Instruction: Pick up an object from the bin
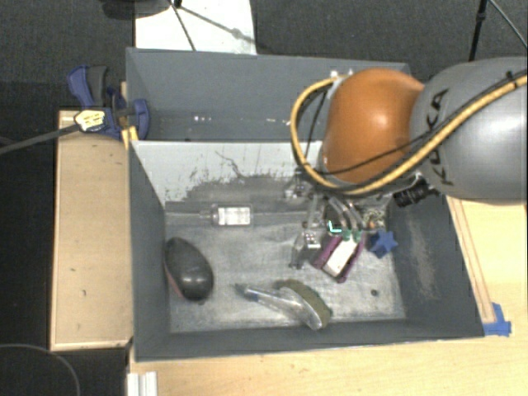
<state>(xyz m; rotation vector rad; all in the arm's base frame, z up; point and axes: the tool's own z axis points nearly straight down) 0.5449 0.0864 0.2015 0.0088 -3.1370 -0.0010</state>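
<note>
My gripper (pixel 312 244) hangs low over the right half of the bin floor, under the arm's orange cover. Right beside it, on its right, lies a purple and white block (pixel 339 259), tilted and partly hidden by the gripper; whether it is held I cannot tell. A small blue piece (pixel 382 242) sits just right of that. In front of the gripper, near the bin's front wall, lies an olive and silver tool (pixel 292 299).
A dark oval thing (pixel 188 271) rests at the front left of the floor. A small clear bottle (pixel 228 215) lies toward the back left. The arm and its cables cover the bin's right back part.
</note>
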